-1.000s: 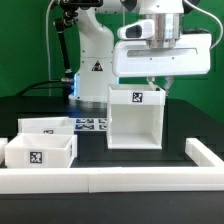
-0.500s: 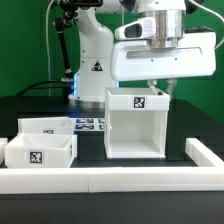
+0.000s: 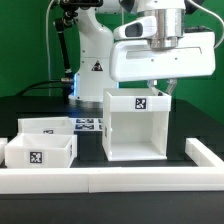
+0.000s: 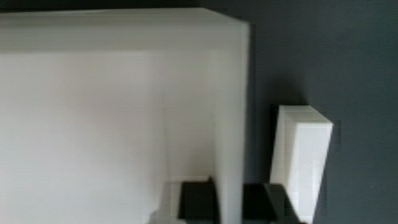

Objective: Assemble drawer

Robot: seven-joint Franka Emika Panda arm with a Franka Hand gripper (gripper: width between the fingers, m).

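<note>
The tall white drawer housing (image 3: 135,125) stands on the black table with its open side facing front and a tag on its top edge. My gripper (image 3: 160,88) comes down from above and is shut on the housing's wall at the exterior view's right. In the wrist view the housing (image 4: 107,100) fills most of the frame. Its thin wall runs between my gripper's (image 4: 231,202) black fingers (image 4: 194,200). Two shallow white trays (image 3: 47,127) (image 3: 38,152) with tags lie at the exterior view's left.
A long white border rail (image 3: 110,180) runs along the front, and a part of it (image 3: 205,152) stands at the exterior view's right; it also shows in the wrist view (image 4: 302,150). The marker board (image 3: 90,124) lies behind the housing. The robot base stands at the back.
The housing has shifted slightly toward the exterior view's front, with my gripper still on its wall. The trays have not moved.
</note>
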